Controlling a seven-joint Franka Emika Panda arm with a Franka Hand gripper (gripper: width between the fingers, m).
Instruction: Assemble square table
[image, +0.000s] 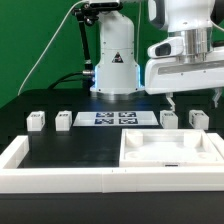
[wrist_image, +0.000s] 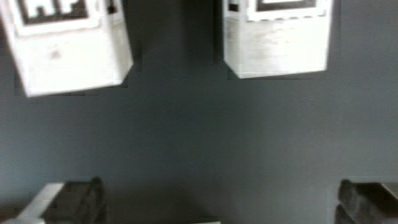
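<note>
Square tray-like white plastic table top (image: 185, 152) lies flat on the black counter (image: 80, 145), rim upward, at the exterior view's right, toward the camera. My end effector (image: 195, 100) hangs above the counter behind it, apart from the top. Jaws stand wide apart, with nothing between them and nothing touched; the wrist view confirms both dark fingertips (wrist_image: 68, 200) over bare counter.

Four small white tagged legs stand in a row along the far side. The outer left leg (image: 37, 120) and inner left leg (image: 64, 119) are at the exterior view's left. The inner right leg (image: 169, 119) and outer right leg (image: 198, 119) sit just below my end effector, beyond the fingertips and untouched. The flat white marker board (image: 111, 119) lies between the pairs. A low white wall (image: 20, 155) edges the counter.
</note>
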